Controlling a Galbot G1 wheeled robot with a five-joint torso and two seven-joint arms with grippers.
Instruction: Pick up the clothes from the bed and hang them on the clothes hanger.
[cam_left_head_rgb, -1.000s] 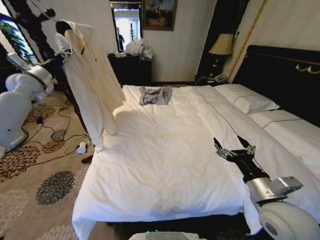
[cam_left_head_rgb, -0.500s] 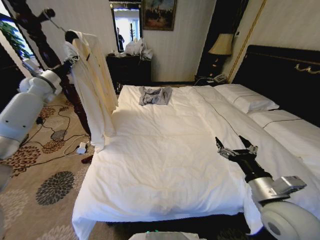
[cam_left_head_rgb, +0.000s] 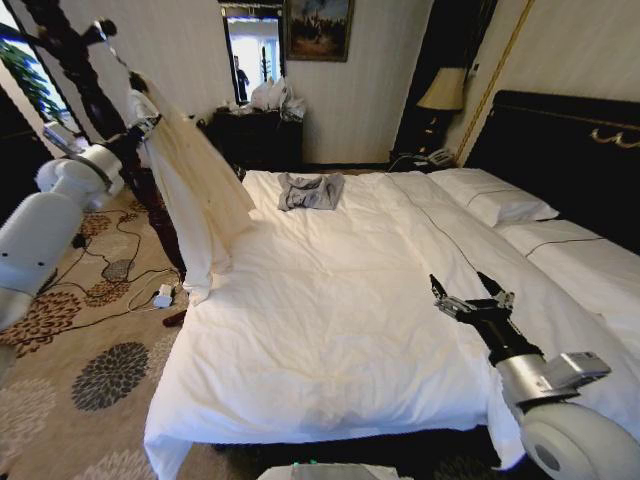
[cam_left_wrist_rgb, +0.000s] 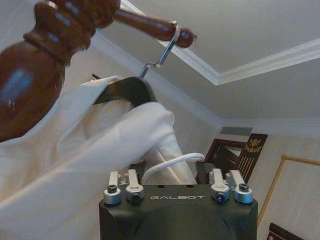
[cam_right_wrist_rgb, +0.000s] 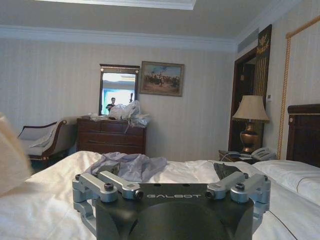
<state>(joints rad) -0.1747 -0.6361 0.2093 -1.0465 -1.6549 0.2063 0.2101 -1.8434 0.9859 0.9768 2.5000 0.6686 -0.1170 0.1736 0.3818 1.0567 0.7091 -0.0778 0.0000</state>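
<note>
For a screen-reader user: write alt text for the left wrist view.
A silver hook of a black hanger sits over a dark wooden peg, with a cream shirt draped on the hanger. The left gripper's black body sits just below the shirt, under a white ceiling.

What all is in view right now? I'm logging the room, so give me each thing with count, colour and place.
Clothes: one, cream, draped on the clothes hanger beside the bed's left edge.
Clothes hanger: one, black with silver hook, hook over a peg of the coat stand.
Coat stand: one, dark wood, left of the bed.
Bed: one, white sheets, dark headboard, centre.
Grey-blue garment: one, on the bed's far end.
Lamp: one, cream shade, far right corner.
Dresser: one, dark, far wall.
Left gripper: raised at the clothes.
Right gripper: open, above the bed's right side.
</note>
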